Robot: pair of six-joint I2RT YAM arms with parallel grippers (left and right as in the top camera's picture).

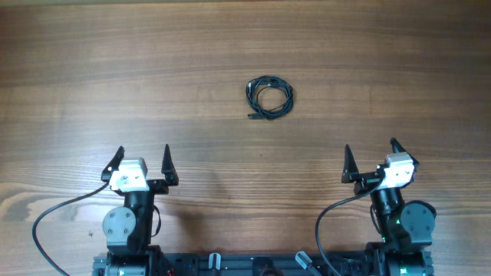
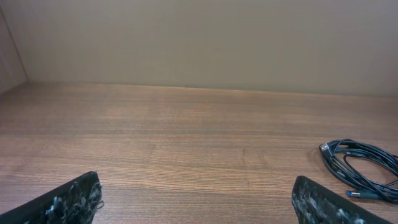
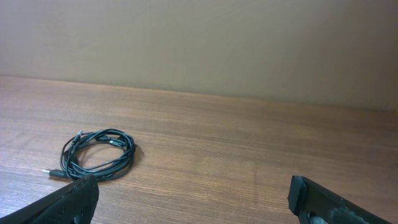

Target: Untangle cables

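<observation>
- Overhead: the cables (image 1: 269, 97) lie as one small black coil on the wooden table (image 1: 153, 61), a little right of centre and toward the far side, well ahead of both arms.
- Overhead: the left gripper (image 1: 143, 153) and the right gripper (image 1: 370, 146) sit at the near edge with their jaws spread wide. Both are empty and well apart from the coil.
- Left wrist: the gripper (image 2: 196, 186) is released, with bare wood between its fingers (image 2: 71, 202). The cables (image 2: 364, 171) are at the right edge, ahead of the right finger and not touching it. A plain wall (image 2: 199, 37) stands behind.
- Right wrist: the gripper (image 3: 193, 186) is wide apart and holds nothing. The cables (image 3: 96, 155) lie ahead on the left, just beyond the left finger (image 3: 68, 202), with a plug end poking out to the left.
</observation>
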